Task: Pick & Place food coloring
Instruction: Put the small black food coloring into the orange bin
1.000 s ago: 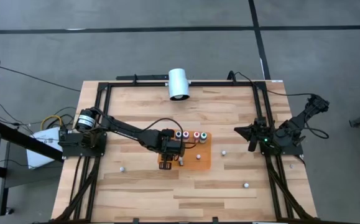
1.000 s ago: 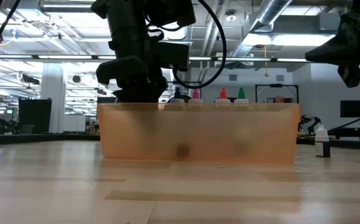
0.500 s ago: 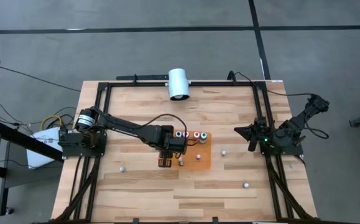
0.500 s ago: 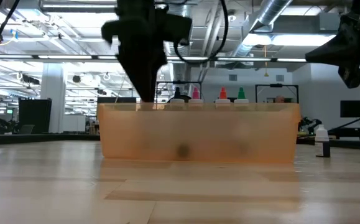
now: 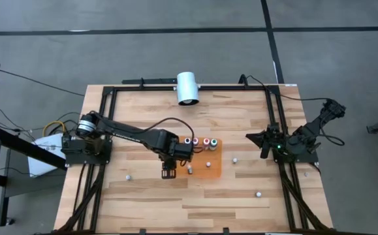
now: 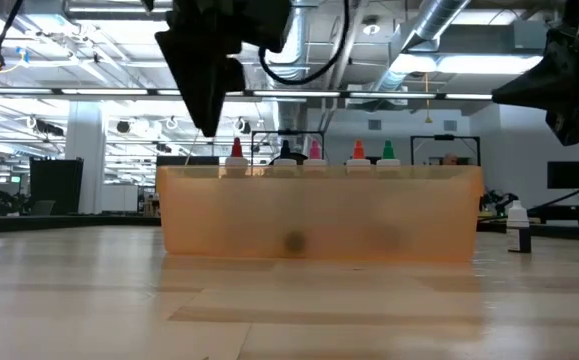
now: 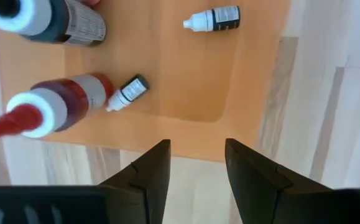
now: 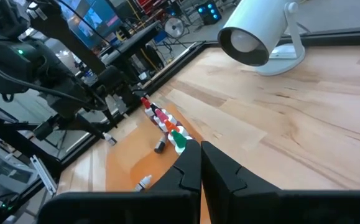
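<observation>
Meanwhile, the left pincer [image 5: 169,173] (spread, empty) was rising just off the mat's [image 5: 215,171] near left corner.

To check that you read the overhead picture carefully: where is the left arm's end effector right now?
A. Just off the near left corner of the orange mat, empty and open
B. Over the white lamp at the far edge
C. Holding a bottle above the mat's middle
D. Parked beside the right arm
A: the high view shows the left end effector past the orange mat, and its wrist view shows bare fingers apart with nothing between.
</observation>
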{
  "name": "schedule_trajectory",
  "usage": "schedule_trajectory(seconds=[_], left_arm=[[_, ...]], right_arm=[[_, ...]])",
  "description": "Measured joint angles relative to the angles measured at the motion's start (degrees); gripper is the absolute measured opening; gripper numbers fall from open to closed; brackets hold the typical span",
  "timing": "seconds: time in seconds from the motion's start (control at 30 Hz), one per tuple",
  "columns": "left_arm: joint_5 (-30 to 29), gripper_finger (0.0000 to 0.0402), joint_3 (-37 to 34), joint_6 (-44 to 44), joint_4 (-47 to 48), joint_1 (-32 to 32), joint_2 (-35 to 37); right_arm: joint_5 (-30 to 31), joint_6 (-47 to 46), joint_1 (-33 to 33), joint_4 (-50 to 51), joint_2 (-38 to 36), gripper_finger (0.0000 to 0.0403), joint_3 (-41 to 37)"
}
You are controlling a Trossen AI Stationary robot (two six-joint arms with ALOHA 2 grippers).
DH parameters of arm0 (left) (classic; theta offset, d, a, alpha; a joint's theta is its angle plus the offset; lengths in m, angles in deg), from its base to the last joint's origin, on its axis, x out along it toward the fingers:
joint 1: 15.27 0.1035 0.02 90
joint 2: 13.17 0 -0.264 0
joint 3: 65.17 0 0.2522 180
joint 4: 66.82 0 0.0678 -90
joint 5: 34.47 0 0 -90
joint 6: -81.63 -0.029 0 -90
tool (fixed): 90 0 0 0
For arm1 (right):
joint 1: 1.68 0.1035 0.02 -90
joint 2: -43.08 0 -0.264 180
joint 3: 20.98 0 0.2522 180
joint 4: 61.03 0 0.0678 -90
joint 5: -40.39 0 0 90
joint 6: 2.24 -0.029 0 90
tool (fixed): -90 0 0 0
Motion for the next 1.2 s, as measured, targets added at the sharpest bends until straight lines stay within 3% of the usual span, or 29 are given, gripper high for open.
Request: schedule_trajectory(seconds=[0.2,0.4,0.7,0.93,1.2], left_arm=[[-0.2,0.0146,-9.4,5.9,-2.1,-0.4,7.7],[-0.1,0.0146,-22.2,15.5,-8.6,-2.4,21.9],[-1.9,0.0146,-35.4,31.6,-8.6,-7.3,39.2],[-3.1,0.0146,-41.0,43.7,-8.2,-13.5,44.8],[-3.2,0.0146,-44.0,57.9,-7.0,-20.7,44.8]], right_arm=[[0.0,-1.0,0.0,0.2,0.0,0.0001,0.0],[0.0,-1.1,0.0,0.3,0.0,0.0001,0.0],[0.0,-1.0,0.0,0.7,0.0,0.0001,0.0],[0.0,-1.0,0.0,0.7,0.0,0.0001,0.0],[0.0,-1.0,0.0,0.7,0.0,0.0001,0.0]])
